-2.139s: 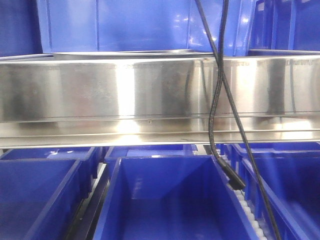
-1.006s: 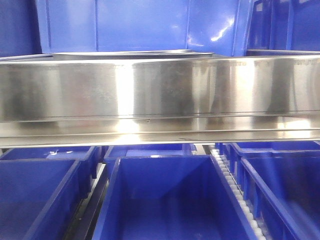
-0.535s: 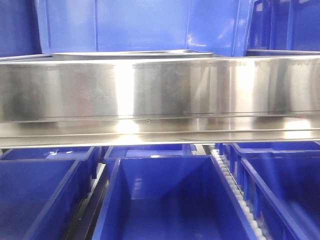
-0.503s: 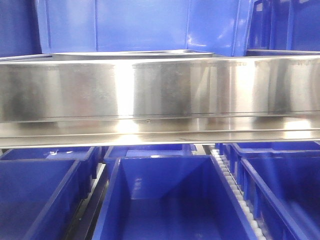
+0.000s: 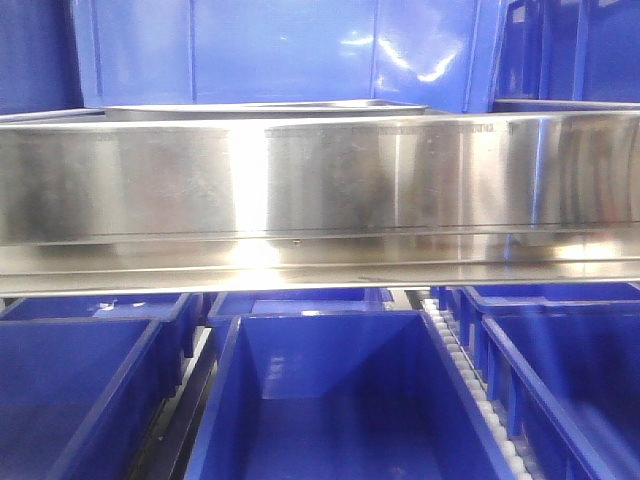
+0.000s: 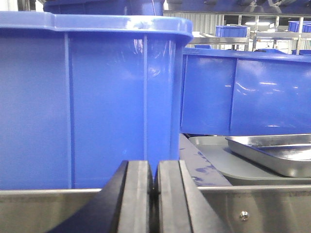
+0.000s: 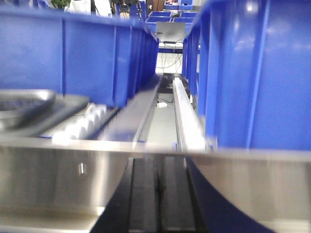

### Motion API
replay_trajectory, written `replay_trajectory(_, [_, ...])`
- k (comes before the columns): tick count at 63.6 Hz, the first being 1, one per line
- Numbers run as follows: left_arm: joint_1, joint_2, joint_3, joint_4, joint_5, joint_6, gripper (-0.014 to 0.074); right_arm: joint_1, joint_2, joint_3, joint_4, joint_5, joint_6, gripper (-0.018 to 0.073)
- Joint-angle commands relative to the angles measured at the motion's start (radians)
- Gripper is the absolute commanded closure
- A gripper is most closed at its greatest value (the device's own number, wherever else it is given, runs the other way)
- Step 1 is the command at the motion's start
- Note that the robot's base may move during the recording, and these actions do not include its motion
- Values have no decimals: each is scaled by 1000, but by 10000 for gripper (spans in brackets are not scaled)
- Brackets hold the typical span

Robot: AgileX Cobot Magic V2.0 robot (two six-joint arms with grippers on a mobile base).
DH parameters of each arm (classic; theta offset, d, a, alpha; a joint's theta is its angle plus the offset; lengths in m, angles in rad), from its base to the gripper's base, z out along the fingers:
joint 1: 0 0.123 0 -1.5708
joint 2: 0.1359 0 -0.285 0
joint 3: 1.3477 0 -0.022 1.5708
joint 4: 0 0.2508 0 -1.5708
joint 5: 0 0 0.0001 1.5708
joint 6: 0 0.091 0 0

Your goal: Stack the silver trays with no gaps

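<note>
Front view: black cables gone from before the steel rail, no arm present, only a tray rim behind; left wrist: left gripper pressed together and empty, silver tray resting on grey one; right wrist: right gripper likewise pressed together, blurred tray far left — probably pulled back after nesting.

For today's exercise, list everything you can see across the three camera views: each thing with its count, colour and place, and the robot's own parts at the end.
Steel rail: one, silver, spanning the front view.
Blue bins: several, below the rail; more behind it.
Silver trays: at least one, beyond the rail in the left wrist view; another at the left of the right wrist view.
Grey tray: one, under the silver tray.
Roller track: one, white, between the lower bins.
Left claw: black, fingers together.
Right claw: black, fingers together.
</note>
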Motion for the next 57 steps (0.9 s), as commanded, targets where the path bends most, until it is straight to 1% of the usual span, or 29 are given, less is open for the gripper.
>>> replay_trajectory(1, [-3,-4,-2,-4,-18,0,592,-7,-56,22,1,-9,-7,638])
replay_trajectory(3, [-3,-4,-2,-4,-18,0,592,-7,-56,22,23,34,-7,638])
replay_trajectory(5, [-3,-4,-2,-4,-18,0,592,-7,-56,22,40,32,-7,638])
replay_trajectory(8, [-3,-4,-2,-4,-15,0,592,-7,-56,22,18,26,-7,638])
replay_trajectory(35, [-3,-4,-2,-4,-14,0,592,0,-56,22,27,-12,-7,638])
replay_trajectory(49, [-3,-4,-2,-4,-14,0,592,0,-56,22,32,-57,-7,638])
replay_trajectory(52, [-3,-4,-2,-4,-14,0,592,0,-56,22,73,-57,-14,638])
replay_trajectory(54, [-3,-4,-2,-4,-14,0,592,0,-56,22,133,-49,-51,638])
replay_trajectory(56, [-3,-4,-2,-4,-14,0,592,0,-56,22,203,-49,-109,638])
replay_trajectory(57, [-3,-4,-2,-4,-14,0,592,0,-56,22,265,-49,-164,638])
